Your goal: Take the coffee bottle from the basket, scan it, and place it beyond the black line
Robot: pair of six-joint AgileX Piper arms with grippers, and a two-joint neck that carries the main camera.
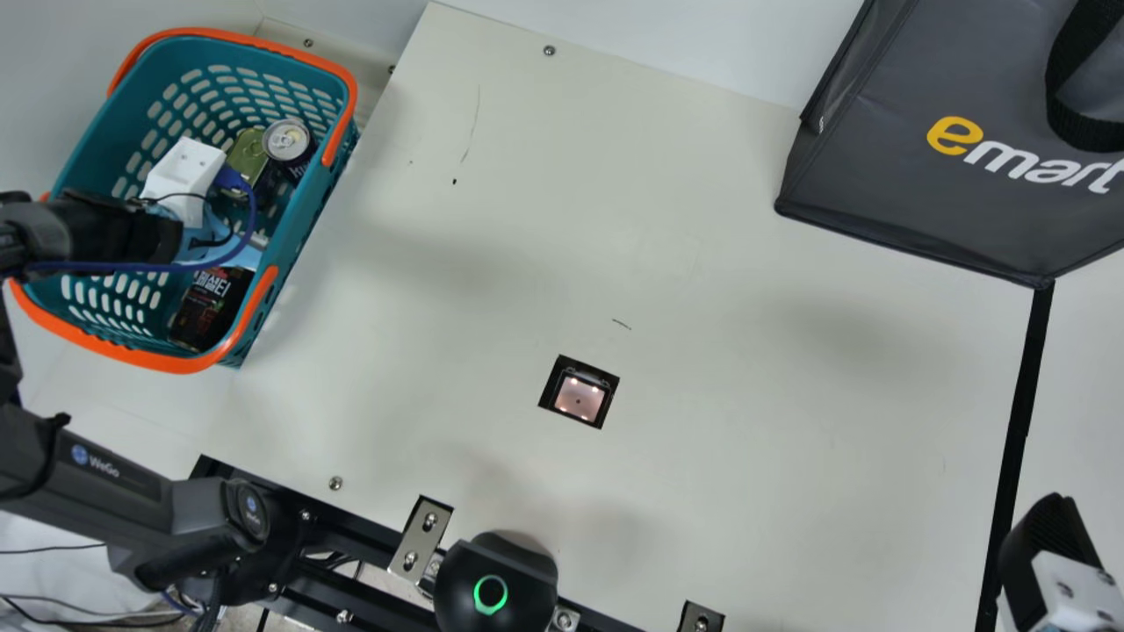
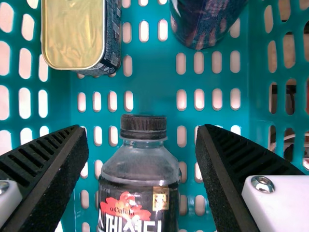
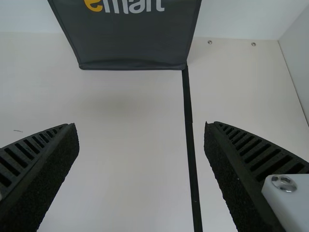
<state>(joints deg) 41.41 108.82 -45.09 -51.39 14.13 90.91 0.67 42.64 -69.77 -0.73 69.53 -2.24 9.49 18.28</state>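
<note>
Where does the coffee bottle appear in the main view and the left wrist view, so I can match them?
Main view: at the left, in the lower end of the teal basket, label showing on the bottle.
Left wrist view: capped and seen between the open fingers of the left gripper.
Shared landmark: the gold-topped tin, beside the drink can.
</note>
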